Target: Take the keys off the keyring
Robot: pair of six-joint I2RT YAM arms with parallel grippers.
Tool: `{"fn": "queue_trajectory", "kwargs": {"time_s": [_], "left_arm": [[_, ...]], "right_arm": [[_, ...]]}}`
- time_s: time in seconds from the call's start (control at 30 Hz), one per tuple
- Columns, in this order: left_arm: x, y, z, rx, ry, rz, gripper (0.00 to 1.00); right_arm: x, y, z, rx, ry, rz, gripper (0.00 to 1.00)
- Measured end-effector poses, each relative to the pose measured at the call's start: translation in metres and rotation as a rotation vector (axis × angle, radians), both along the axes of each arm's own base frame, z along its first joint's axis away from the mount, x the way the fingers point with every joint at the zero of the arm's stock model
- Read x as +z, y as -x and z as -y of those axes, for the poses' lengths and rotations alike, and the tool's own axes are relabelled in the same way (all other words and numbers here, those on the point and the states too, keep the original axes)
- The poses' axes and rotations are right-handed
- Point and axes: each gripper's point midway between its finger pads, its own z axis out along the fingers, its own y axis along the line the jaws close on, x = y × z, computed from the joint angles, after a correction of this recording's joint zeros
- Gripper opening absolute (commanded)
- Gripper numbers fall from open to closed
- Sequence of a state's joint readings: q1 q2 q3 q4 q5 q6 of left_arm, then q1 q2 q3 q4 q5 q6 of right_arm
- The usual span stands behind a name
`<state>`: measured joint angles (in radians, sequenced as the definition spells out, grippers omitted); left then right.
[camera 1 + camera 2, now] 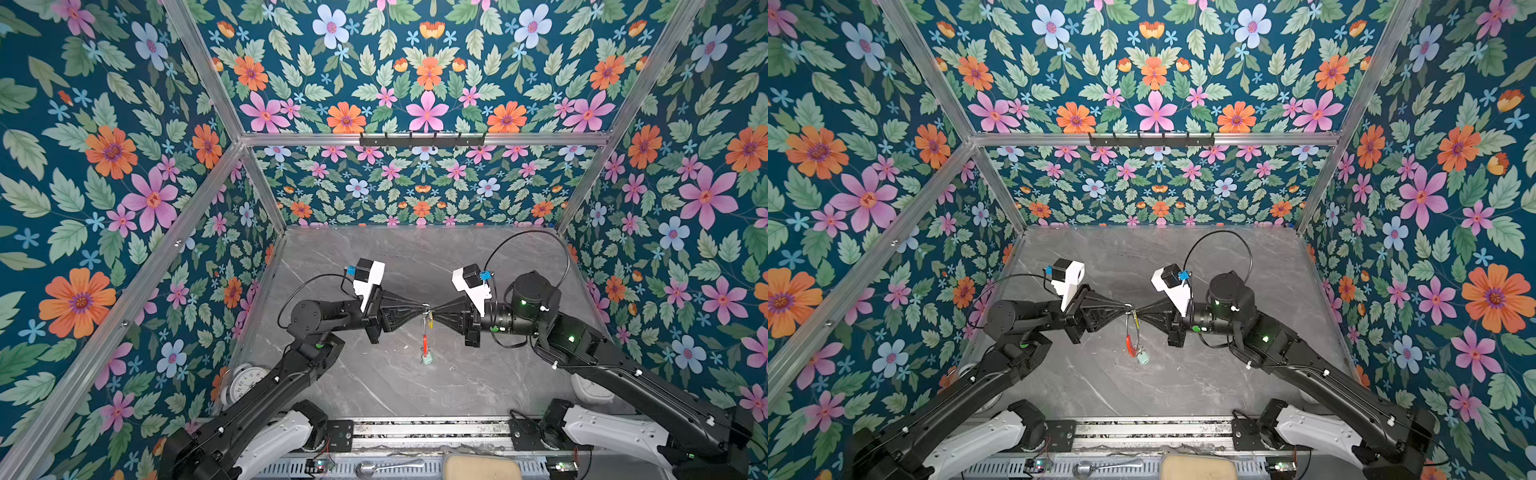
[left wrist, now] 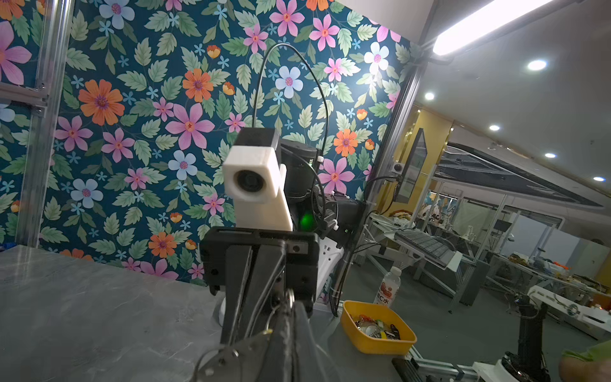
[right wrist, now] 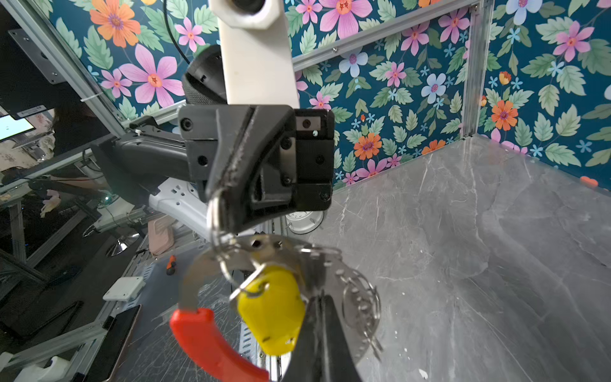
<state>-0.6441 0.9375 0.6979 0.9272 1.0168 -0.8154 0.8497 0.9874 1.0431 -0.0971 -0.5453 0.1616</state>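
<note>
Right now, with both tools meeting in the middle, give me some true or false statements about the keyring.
1. The keyring hangs from the two tools. True.
2. The yellow tag lies loose on the table. False: it is on the keyring, near the tool tips.
3. The left tool is wide open. False: it is shut on the keyring's top.
4. The pale mint tag dangles at the keyring's low end. True.
5. The right tool rests on the table. False: it is raised above the table, tip to tip with the left tool.
</note>
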Motion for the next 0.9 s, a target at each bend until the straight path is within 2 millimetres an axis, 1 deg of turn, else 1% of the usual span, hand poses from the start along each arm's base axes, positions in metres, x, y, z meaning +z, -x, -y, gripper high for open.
{"fn": "queue_trajectory", "kwargs": {"time_s": [0.03, 0.07, 0.17, 0.23, 0.3, 0.4, 0.47, 0.53, 0.77, 0.9], "left_arm": [[0.001, 0.0, -0.001, 0.004, 0.002, 0.001, 0.0], [0.002, 0.0, -0.002, 0.013, 0.006, 0.005, 0.0], [0.003, -0.001, -0.004, 0.041, 0.011, 0.018, 0.0], [0.002, -0.003, -0.003, 0.057, 0.01, 0.023, 0.0], [0.0, -0.005, -0.003, 0.064, 0.004, 0.013, 0.0], [0.0, -0.007, -0.003, 0.073, 0.006, 0.014, 0.0], [0.001, -0.008, -0.003, 0.08, 0.009, 0.015, 0.0], [0.001, -0.009, -0.003, 0.084, 0.01, 0.013, 0.0], [-0.001, -0.01, -0.002, 0.087, 0.009, 0.015, 0.0], [-0.001, -0.01, -0.002, 0.091, 0.011, 0.014, 0.0]], "right_arm": [[0.005, 0.002, 0.003, -0.005, -0.006, 0.013, 0.41], [0.011, 0.004, 0.007, -0.009, -0.017, 0.032, 0.45], [0.028, 0.01, 0.019, -0.03, -0.052, 0.091, 0.53], [0.036, 0.012, 0.024, -0.041, -0.07, 0.115, 0.55], [0.04, 0.011, 0.023, -0.042, -0.077, 0.121, 0.55], [0.048, 0.008, 0.014, -0.021, -0.091, 0.129, 0.55], [0.047, 0.003, 0.007, -0.015, -0.089, 0.126, 0.55], [0.042, 0.0, 0.003, -0.011, -0.08, 0.109, 0.54], [0.042, 0.001, -0.006, 0.035, -0.094, 0.089, 0.32], [0.04, 0.005, -0.009, 0.063, -0.092, 0.075, 0.24]]}}
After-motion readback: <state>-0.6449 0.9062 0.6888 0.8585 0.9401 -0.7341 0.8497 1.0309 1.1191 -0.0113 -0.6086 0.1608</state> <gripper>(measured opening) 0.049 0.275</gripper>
